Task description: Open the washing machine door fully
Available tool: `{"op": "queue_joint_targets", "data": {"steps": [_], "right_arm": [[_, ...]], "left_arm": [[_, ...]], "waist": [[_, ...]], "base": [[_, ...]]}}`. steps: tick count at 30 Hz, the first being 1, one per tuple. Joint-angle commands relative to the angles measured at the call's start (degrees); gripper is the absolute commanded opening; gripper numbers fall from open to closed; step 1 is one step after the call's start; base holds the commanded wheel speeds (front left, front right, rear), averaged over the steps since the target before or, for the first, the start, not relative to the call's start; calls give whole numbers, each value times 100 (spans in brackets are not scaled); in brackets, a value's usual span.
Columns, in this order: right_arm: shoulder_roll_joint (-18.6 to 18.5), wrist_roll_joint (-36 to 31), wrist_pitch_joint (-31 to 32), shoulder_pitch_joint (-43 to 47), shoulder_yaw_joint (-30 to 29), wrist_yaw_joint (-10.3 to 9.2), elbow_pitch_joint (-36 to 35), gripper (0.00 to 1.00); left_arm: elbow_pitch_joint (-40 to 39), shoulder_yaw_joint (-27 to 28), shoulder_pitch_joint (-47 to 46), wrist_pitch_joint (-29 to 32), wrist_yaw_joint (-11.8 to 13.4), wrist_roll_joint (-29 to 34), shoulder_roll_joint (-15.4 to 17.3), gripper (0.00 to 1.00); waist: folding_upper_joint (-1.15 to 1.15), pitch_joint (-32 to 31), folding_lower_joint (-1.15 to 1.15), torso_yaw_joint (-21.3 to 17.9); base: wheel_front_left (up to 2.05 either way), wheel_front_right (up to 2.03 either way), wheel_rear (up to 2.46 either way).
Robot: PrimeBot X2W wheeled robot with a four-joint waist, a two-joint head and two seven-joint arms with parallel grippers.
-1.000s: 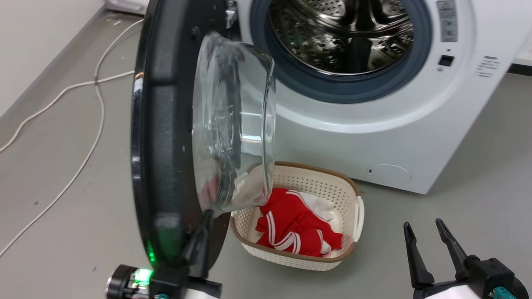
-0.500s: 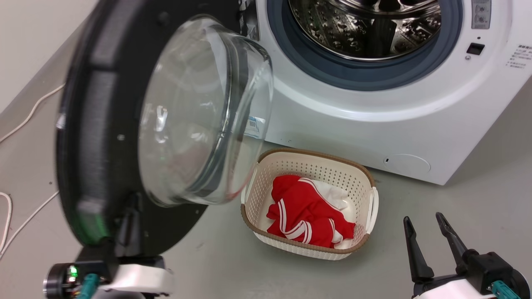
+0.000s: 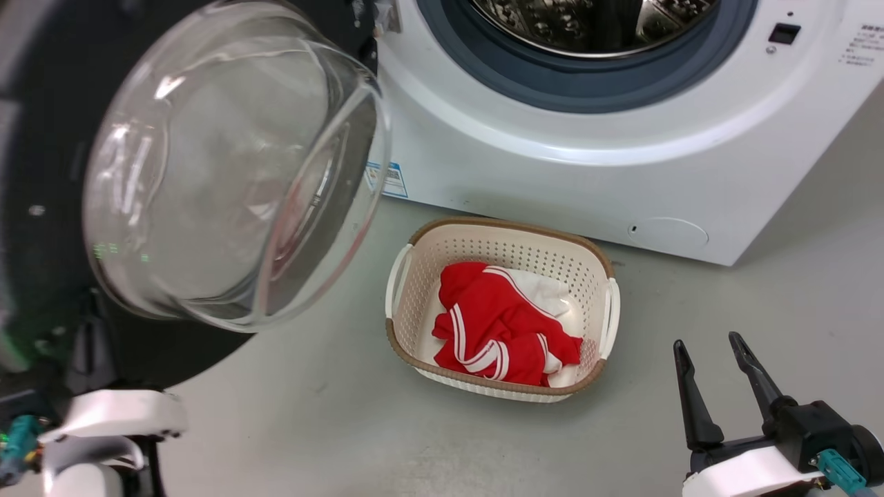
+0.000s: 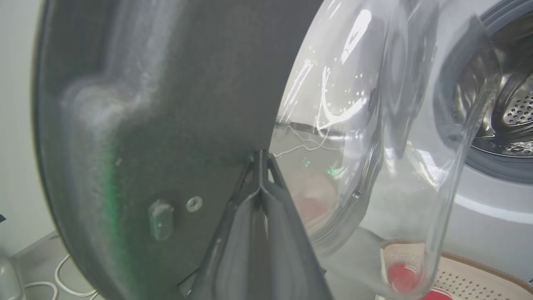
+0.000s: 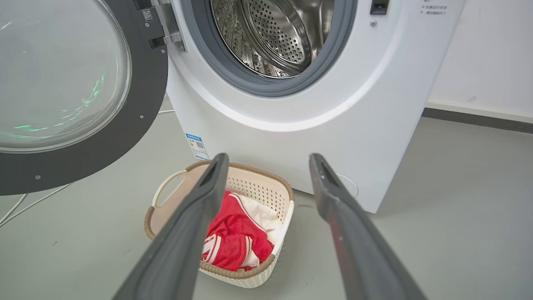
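Observation:
The washing machine door (image 3: 41, 152) is a black disc with a bulging glass bowl (image 3: 228, 166), and it stands swung out to the left of the white washing machine (image 3: 552, 172). The steel drum (image 5: 270, 33) lies exposed inside its grey ring. In the left wrist view my left gripper (image 4: 260, 158) is shut, its tips pressed against the door's dark inner face (image 4: 166, 104) beside the glass. Its white wrist (image 3: 110, 414) sits at the lower left under the door. My right gripper (image 3: 708, 339) hangs open over the floor, holding nothing, well right of the door (image 5: 141, 83).
A cream perforated basket (image 3: 400, 276) with red cloth (image 3: 497, 324) stands on the grey floor in front of the machine, between the door and my right gripper (image 5: 268, 156). White cables (image 5: 25, 204) run along the floor behind the door. A wall stands right of the machine.
The door has swung farther open to the left, showing more of its inner face, with my left gripper moving along with it. The head view has shifted. My right gripper has stayed put.

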Motion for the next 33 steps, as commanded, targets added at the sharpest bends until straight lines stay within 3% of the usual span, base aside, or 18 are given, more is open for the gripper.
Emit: {"op": "queue_joint_targets", "data": {"steps": [1, 11, 33], "right_arm": [[7, -21, -10, -56, -19, -5, -14, 100], [8, -134, -10, -162, -51, -4, -30, 100], [8, -258, -10, -364, -130, -5, -57, 100]], "left_arm": [[56, 148, -122, 14, -18, 56, 79, 0], [647, 1002, -600, 15, -204, 238, 364, 0], [1630, 2093, -1452, 15, -353, 352, 845, 0]], "waist": [[0, 56, -1, -52], [0, 283, -1, -251], [0, 630, -1, -536]], "base": [[0, 0, 0], [0, 0, 0], [0, 0, 0]]}}
